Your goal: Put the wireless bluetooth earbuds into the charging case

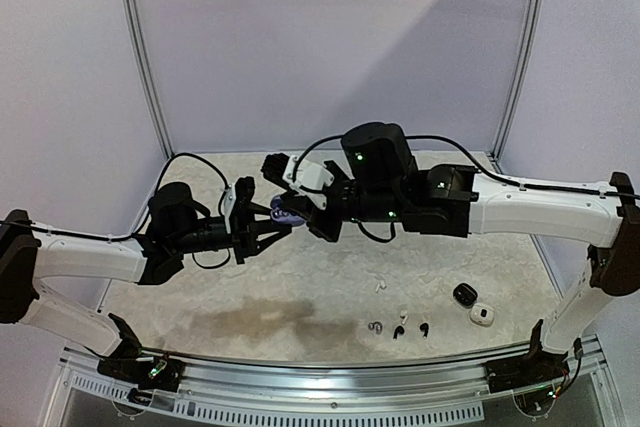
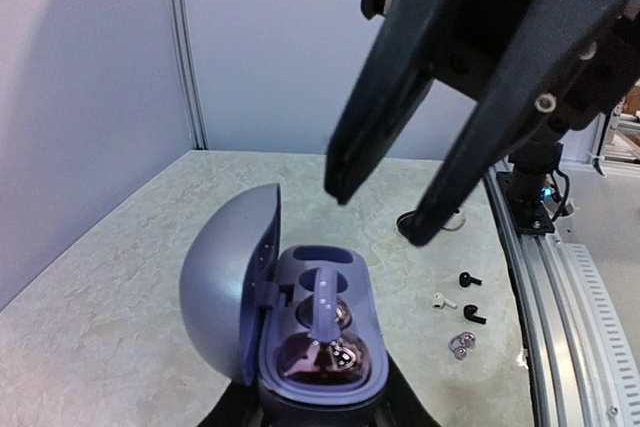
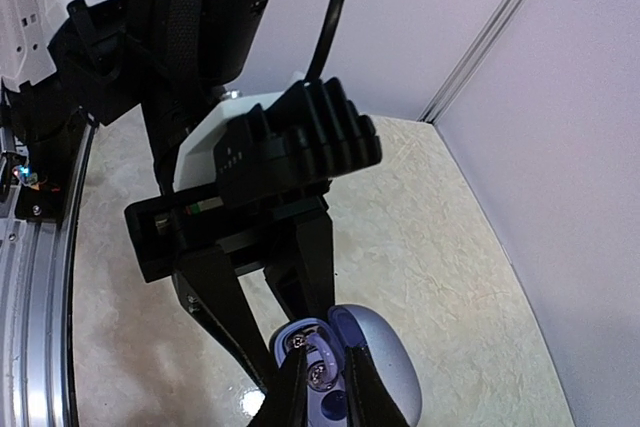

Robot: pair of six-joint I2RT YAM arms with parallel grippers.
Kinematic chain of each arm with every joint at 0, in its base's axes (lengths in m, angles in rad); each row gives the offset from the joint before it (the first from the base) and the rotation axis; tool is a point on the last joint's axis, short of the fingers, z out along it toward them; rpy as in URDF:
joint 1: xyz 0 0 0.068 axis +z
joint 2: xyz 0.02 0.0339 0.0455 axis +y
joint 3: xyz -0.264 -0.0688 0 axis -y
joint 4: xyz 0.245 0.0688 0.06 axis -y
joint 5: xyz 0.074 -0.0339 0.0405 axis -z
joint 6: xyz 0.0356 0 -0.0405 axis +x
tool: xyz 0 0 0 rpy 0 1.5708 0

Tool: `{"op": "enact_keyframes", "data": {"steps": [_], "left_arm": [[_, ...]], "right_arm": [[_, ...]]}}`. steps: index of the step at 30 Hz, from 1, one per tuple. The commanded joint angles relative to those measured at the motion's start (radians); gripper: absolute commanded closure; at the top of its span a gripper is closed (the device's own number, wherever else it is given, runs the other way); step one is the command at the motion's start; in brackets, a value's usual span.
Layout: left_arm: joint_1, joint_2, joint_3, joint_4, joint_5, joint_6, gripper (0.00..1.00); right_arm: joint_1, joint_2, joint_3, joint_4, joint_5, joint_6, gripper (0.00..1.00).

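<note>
Lilac plastic charging case (image 2: 320,347), lid open, clamped mid-air by left gripper (image 1: 272,219), likely to present its wells. Right gripper (image 2: 378,215) hovers just above, jaws parted, empty. One lilac stemmed earbud (image 2: 326,305) sits inside; tiny loose earbuds (image 1: 400,330) lie near front edge of worktop (image 1: 250,297)

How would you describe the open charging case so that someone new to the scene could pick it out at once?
Look above the middle of the table: the left end effector holds the charging case up off the surface. Unlike the black case and white case lying near the table's right front corner, it is lavender with its lid swung open.
</note>
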Motion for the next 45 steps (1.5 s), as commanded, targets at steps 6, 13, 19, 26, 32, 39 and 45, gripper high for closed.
{"op": "enact_keyframes", "data": {"steps": [6,13,19,26,32,39,45], "left_arm": [[-0.013,-0.015,0.009,0.001,0.024,0.022,1.0],[-0.012,-0.014,0.008,0.001,0.023,0.024,1.0],[-0.01,-0.015,0.009,0.004,0.013,0.02,1.0],[-0.008,-0.012,0.008,0.005,0.007,0.015,1.0],[-0.007,-0.012,0.009,0.002,-0.012,0.001,1.0],[-0.007,-0.013,0.005,0.002,-0.024,-0.008,1.0],[-0.007,-0.015,0.002,0.001,-0.028,-0.008,1.0]], "right_arm": [[0.004,0.049,0.044,-0.03,-0.022,-0.028,0.86],[-0.002,0.056,0.041,-0.031,-0.021,-0.025,0.88],[-0.002,0.059,0.027,-0.05,-0.03,-0.017,0.9],[-0.001,0.054,0.027,-0.037,-0.024,0.004,0.88],[-0.008,-0.007,0.061,0.022,-0.052,0.019,0.85],[-0.081,-0.141,-0.027,0.007,-0.081,0.177,0.74],[-0.176,-0.21,-0.143,-0.293,0.134,0.412,0.7]]}}
